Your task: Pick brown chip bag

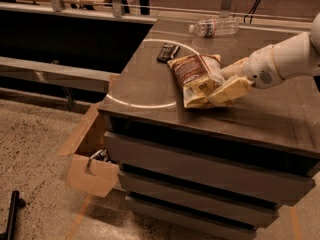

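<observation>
The brown chip bag (192, 74) lies flat on the dark cabinet top (150, 84), dark brown front up, cream-yellow end toward the front edge. My gripper (225, 82) comes in from the right on a white arm (285, 59). It is open, low over the top, at the bag's right front corner. One cream finger (231, 92) lies against the bag's front right end and the other sits further back beside the bag's right edge. The bag rests on the surface.
A small black remote (167, 52) lies just behind the bag to the left. A clear plastic bottle (215, 27) lies on its side at the back. The cabinet has stacked drawers below. An open cardboard box (92, 166) sits on the floor to the left.
</observation>
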Controlling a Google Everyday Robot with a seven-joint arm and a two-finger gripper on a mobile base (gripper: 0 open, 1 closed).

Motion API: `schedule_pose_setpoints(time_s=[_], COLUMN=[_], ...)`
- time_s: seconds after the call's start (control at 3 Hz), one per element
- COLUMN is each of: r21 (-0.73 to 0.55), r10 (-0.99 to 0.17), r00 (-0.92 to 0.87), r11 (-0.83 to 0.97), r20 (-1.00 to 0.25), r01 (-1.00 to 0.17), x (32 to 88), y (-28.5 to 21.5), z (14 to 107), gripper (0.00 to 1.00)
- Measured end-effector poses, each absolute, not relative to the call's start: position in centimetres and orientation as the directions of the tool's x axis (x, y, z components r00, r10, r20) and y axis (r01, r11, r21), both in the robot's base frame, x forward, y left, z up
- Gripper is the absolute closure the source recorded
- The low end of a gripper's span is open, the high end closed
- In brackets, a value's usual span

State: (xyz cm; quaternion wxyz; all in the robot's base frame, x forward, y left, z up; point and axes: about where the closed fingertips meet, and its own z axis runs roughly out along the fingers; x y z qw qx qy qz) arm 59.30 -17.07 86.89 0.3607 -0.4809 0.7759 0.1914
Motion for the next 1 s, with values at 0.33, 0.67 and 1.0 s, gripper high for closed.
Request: schedule_pose_setpoints(time_s=[0.33, 0.67, 1.0], r21=[-0.047, -0.057, -0.074], r10=[-0.616, -0.610, -0.577], r00=[-0.279, -0.280, -0.249], r11=[0.458, 0.472, 0.478], r20=[-0.737, -0.741, -0.778], r01=[-0.888, -0.880, -0.875], x=[59.5, 60.3, 61.2], y=[-17.1, -18.0, -19.3], z=[86.9, 87.7, 89.1], gripper=[0.61, 0.84, 1.00])
